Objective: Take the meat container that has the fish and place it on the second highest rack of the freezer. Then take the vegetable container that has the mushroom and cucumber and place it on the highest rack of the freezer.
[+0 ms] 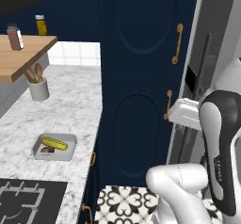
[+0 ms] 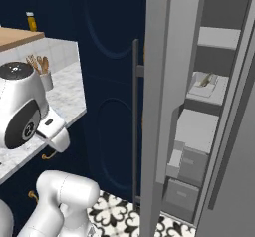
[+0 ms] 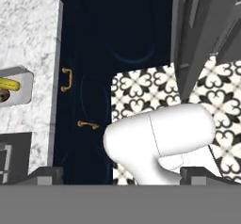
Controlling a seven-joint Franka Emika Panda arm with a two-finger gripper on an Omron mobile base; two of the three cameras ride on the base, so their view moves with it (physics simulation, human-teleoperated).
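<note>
End effector [image 3: 120, 173] fingers spread wide, empty, above the patterned floor [image 3: 141, 93] beside the freezer [image 3: 195, 25].

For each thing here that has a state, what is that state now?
Freezer: door open.
Fish container: on the second highest rack.
Highest rack: bare.
Vegetable container: on the counter, cucumber and mushroom inside.
Gripper: open, holding nothing.
</note>
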